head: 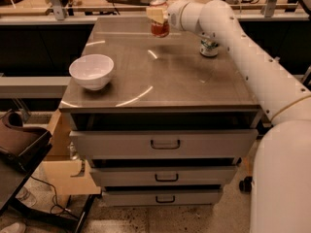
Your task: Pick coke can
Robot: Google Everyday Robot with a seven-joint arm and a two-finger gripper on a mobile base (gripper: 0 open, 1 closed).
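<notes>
1. Above the far part of the cabinet top (160, 81), the coke can (160, 29) is held upright in the air, its red body and silver top showing. Its base is clear of the surface.
2. The gripper (158, 16) is at the can's upper half, jaws closed on it; one tan finger (154, 14) lies across the front of the can.
3. The white arm (252, 62) comes in from the right, running above the back right corner of the top.
4. A white-and-green can (209, 46) stands upright near the back right, just under the arm and well apart from the coke can. Its top is hidden by the arm.
5. A white bowl (91, 71) sits near the front left corner, mouth up; its inside shows only plain white.
6. Below the top are three drawers with dark handles: the top drawer (165, 143), the middle drawer (166, 177) and the bottom drawer (165, 198). Their contents are hidden.
7. A tan cardboard box (63, 171) is on the floor just beside the cabinet's left side; what it holds cannot be seen.
</notes>
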